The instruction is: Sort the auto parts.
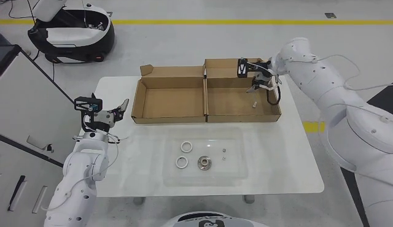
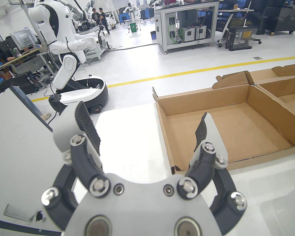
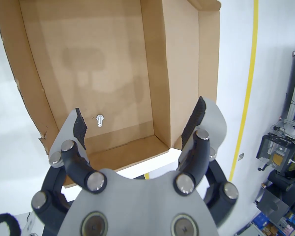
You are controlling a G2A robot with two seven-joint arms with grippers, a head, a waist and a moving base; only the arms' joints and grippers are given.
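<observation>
Auto parts lay in a loose cluster on the white desk (image 1: 276,159), near its front edge. There was one white ring (image 1: 185,146), a second white ring (image 1: 182,162) just in front of it, and a grey flanged metal part (image 1: 203,162) beside the second ring. Two tiny pieces (image 1: 224,151) near them were too small for me to identify.

Behind the cluster, two open cardboard boxes stood touching side by side. A single silver hex bolt (image 3: 99,120) lay on its side on the floor of the right box (image 3: 177,74), close to one wall. From above, the bolt was little more than a pale speck.

The right jaws hung over that box, spread wide and gripping nothing, with the bolt below and near one fingertip (image 3: 79,126). From overhead, the arm covered the box's far right corner.

The left jaws were also spread apart and empty, held over the desk's left edge just beside the left box (image 2: 268,114). From the left wrist, that box's right side was partly cut off, and the nearer corner sat behind a finger (image 2: 203,128).
</observation>
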